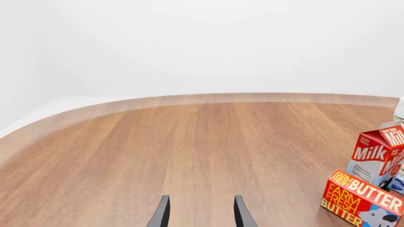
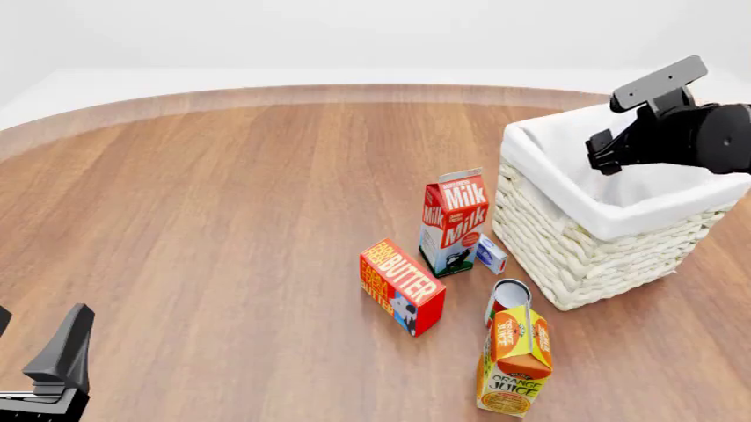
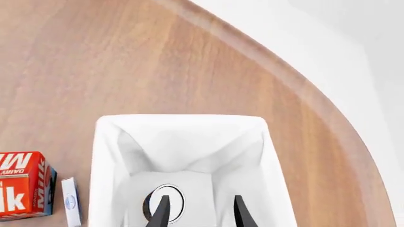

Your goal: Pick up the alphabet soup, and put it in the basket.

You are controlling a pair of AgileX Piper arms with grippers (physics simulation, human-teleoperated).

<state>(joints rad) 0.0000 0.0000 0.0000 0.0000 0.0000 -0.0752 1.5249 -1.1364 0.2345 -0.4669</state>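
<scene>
Alphabet soup [image 3: 165, 202] lying on the white cloth floor of the basket [image 3: 104, 161], whitish flat top up, just below the fingertips of the right gripper [image 3: 197, 210] and partly behind one finger. Right fingers spread apart, empty, clear of the can. Left gripper [image 1: 200, 213] low over bare wooden table [image 1: 189, 151], fingers parted, gripping nothing; milk carton [image 1: 379, 153] and butter box [image 1: 360, 198] off beyond one fingertip.

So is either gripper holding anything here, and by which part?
Nothing is held. The right gripper is open above the alphabet soup, which lies in the basket; the left gripper is open and empty.
</scene>
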